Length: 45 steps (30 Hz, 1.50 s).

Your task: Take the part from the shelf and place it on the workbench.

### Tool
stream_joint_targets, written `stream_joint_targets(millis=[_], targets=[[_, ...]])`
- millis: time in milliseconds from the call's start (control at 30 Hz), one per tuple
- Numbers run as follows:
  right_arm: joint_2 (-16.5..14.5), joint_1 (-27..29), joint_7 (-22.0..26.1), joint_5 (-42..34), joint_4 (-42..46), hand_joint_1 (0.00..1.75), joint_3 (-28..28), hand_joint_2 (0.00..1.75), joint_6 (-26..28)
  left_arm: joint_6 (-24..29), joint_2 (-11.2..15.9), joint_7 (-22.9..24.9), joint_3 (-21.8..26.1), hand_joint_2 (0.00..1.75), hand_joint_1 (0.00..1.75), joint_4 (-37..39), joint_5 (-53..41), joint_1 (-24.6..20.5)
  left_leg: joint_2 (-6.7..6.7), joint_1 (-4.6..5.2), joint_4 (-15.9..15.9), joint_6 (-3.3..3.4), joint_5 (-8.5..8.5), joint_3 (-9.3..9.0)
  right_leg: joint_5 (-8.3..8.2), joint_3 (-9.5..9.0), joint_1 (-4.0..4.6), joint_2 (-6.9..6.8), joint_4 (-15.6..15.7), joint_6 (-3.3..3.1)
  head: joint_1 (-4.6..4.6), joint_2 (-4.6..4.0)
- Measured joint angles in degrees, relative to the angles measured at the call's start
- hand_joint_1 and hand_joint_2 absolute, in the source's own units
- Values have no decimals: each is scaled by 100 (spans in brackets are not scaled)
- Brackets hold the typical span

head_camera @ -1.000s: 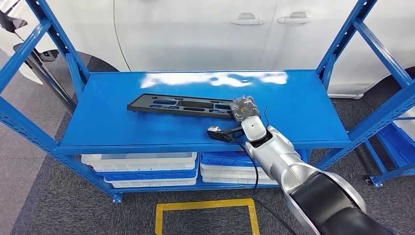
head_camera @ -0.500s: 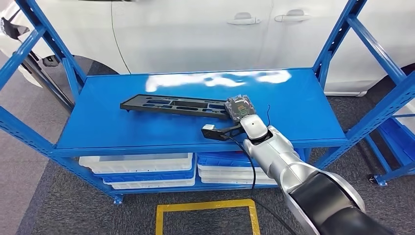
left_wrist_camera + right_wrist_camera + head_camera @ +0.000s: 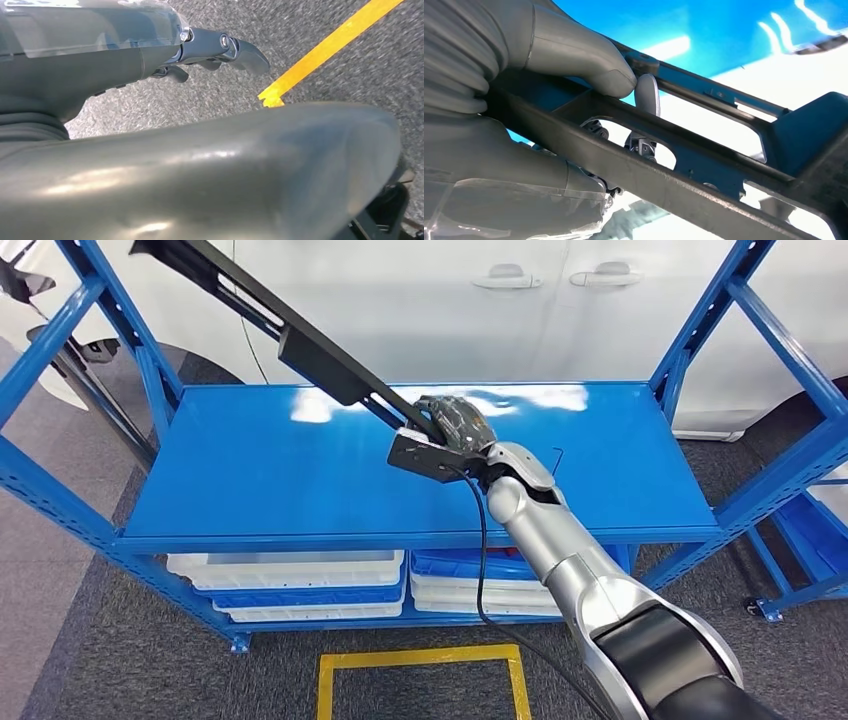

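Matt black plastic part (image 3: 300, 348), glossy shelf (image 3: 250, 480)

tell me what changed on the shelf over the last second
The right hand closed on the near end of the long black part and lifted it off the blue shelf; it now slants up and away to the left, clear of the surface. The shelf, the bins beneath and the white car behind stayed put.

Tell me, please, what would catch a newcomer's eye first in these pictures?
The long black part stands out first, lifted off the blue shelf and slanting up toward the far left, gripped at its near end by the right hand. Behind the shelf stands a white car.
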<state>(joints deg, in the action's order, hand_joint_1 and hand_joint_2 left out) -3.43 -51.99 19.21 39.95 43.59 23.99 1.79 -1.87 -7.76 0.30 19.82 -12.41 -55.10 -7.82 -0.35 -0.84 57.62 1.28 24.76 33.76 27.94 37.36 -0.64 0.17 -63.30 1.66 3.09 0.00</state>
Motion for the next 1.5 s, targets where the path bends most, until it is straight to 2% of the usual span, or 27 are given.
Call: stream_joint_targets(millis=[67,100,133,167,233,300,367,467,567,600,633,667,767,833,900,967,1000,1067,1100,1133,1167,1200,1267,1300,1333,1433,1500], targets=[[41,75,133,-382,244,175,-20,175,-168,2,1,-21,0,0,0,0,22,1,0,10,1,27,4,3,353,384,-5,-1,-808,25,-1,0],[71,135,198,-665,393,175,-27,175,-296,5,2,-33,0,0,0,0,33,8,-1,15,5,34,10,2,432,537,-7,-1,-1106,31,-1,0],[104,196,246,-966,563,175,-34,175,-430,9,3,-45,0,0,0,0,44,16,-5,18,13,37,17,0,385,585,-7,-1,-1170,28,-1,0],[138,249,281,-1255,751,175,-42,175,-560,14,3,-57,0,0,0,0,53,23,-9,22,26,37,30,-5,234,524,-7,-1,-1005,16,-1,0],[210,333,331,-1784,1152,175,-70,175,-786,28,-1,-80,0,0,0,1,74,31,-18,29,56,19,68,-14,-186,155,4,-1,-198,-37,-1,0],[275,443,378,-2221,1542,175,-97,175,-958,44,-7,-95,0,0,0,2,91,36,-22,45,80,-19,96,-6,-379,-107,36,1,388,-87,1,0],[333,602,419,-2509,1880,175,-104,175,-1051,52,-9,-103,1,0,0,2,98,44,-23,50,69,-72,102,-6,-367,-135,63,5,481,-122,1,0],[402,866,508,-2844,2296,175,-109,175,-1173,67,-7,-109,0,0,0,2,108,54,-8,55,210,-158,249,33,-382,-183,9,3,543,-201,1,0],[436,1336,733,-3355,2792,175,-118,175,-1401,75,0,-122,0,0,0,2,135,61,2,35,1221,-218,754,488,-370,-223,-1,-17,568,-257,2,0],[445,1551,819,-3518,2988,175,-119,175,-1477,77,4,-126,0,0,0,2,142,70,3,27,1546,-231,860,653,-362,-228,2,-22,566,-261,2,0],[456,1770,889,-3657,3194,175,-119,175,-1547,80,9,-126,0,0,0,2,145,82,3,22,1693,-239,862,737,-352,-235,3,-24,564,-261,2,0],[468,1982,938,-3765,3400,175,-116,175,-1597,85,15,-126,0,0,0,2,145,91,4,18,1593,-239,742,702,-342,-245,2,-23,559,-256,2,0],[504,2422,995,-3923,3920,175,-110,175,-1648,98,28,-126,0,0,0,2,144,95,4,21,444,-194,180,168,-300,-272,7,-1,524,-213,1,0],[526,2568,1010,-3950,4146,175,-110,175,-1658,108,31,-125,0,0,0,2,145,86,-4,41,75,-144,95,-5,-294,-260,22,17,509,-159,1,0],[544,2750,1045,-3974,4364,175,-104,175,-1695,133,33,-123,0,0,0,2,145,91,-16,44,55,-82,87,-11,-302,-261,29,20,521,-96,2,0],[557,3040,1105,-3948,4652,175,-73,175,-1711,188,35,-133,-1,0,0,2,134,107,-19,23,10,-10,58,-34,-195,-228,21,16,408,-36,1,0],[563,3218,1140,-3904,4819,175,-46,175,-1704,220,34,-146,-1,0,0,2,122,112,-18,9,-15,20,44,-46,-53,-141,16,15,199,-10,1,0],[573,3621,1209,-3807,5129,175,33,175,-1679,268,35,-185,-3,0,0,2,88,126,-15,15,-18,49,42,-50,342,193,2,14,-538,22,0,0],[580,3827,1238,-3781,5271,175,81,175,-1677,283,35,-202,-5,0,0,2,70,136,-16,20,-16,52,45,-49,487,367,-3,13,-908,32,0,0],[588,4024,1261,-3770,5403,175,136,175,-1679,295,35,-218,-10,0,0,2,51,146,-16,23,-13,52,48,-49,534,473,-7,13,-1126,35,0,0],[595,4197,1278,-3770,5527,175,189,175,-1683,304,35,-230,-17,0,0,2,36,152,-17,25,-9,51,53,-50,464,464,-9,13,-1109,32,0,0],[600,4339,1286,-3770,5637,175,237,175,-1686,309,34,-240,-28,0,0,2,23,155,-18,25,-3,44,59,-55,297,332,-10,12,-847,20,0,0],[604,4513,1298,-3772,5823,175,314,175,-1687,313,34,-255,-53,0,0,2,4,153,-20,36,17,15,81,-65,-62,-104,0,12,-9,-23,0,0],[605,4561,1304,-3774,5898,175,342,175,-1687,316,34,-257,-67,0,0,2,-3,151,-18,46,29,-9,94,-66,-165,-260,11,14,303,-49,0,0],[609,4597,1309,-3775,5962,175,362,175,-1687,319,34,-260,-79,0,0,2,-8,150,-17,55,36,-34,103,-67,-203,-338,25,16,464,-75,1,0],[624,4673,1318,-3776,6099,175,400,175,-1688,323,34,-262,-106,0,0,2,-8,147,-12,61,30,-130,119,-80,-225,-352,24,18,527,-166,1,0],[627,4694,1318,-3777,6152,175,417,175,-1689,323,34,-262,-110,87,0,2,-9,146,-4,57,257,-190,297,3,-252,-367,-5,5,565,-233,1,0]])
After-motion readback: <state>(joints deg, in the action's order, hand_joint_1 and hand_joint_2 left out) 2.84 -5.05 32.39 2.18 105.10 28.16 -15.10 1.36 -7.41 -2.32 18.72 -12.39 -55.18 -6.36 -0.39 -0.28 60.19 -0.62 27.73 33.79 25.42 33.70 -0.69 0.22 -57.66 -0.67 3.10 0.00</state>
